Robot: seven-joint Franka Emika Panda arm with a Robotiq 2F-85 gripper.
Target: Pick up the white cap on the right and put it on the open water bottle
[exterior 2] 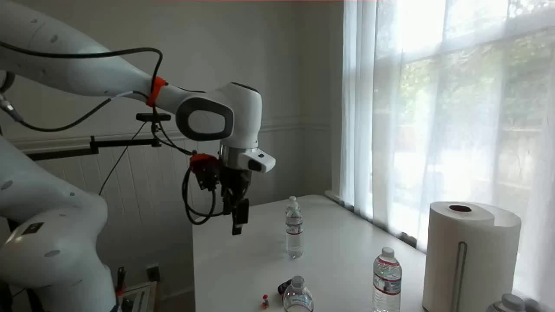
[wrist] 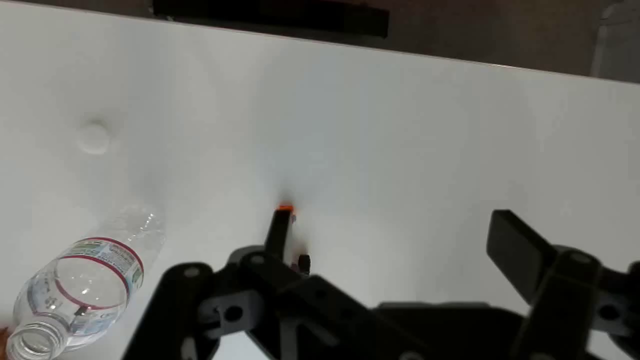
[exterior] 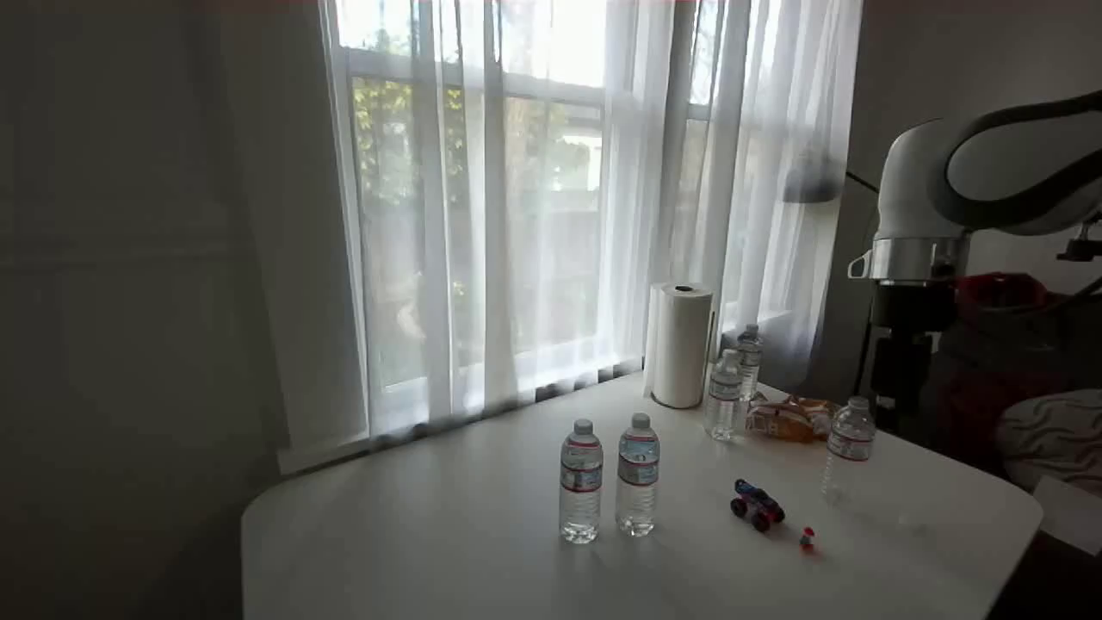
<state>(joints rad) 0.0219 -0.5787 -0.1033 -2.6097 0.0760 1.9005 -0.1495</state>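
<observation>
"Where's the white cap [wrist: 94, 138]?"
"It's lying on the table [wrist: 380, 145], near the open water bottle [wrist: 92, 282]."
"What about the gripper [wrist: 390, 235]?"
"It hangs up above the table, spread wide, with a big gap inside."

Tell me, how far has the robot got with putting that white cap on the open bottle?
Done: no step of the capping looks finished; the white cap lies on the table in the wrist view, apart from the open bottle, whose neck is bare.
In hand: nothing; the fingers stand apart, empty.
Left: apparently the whole job: grasp the cap, carry it over and set it on that neck.
</observation>
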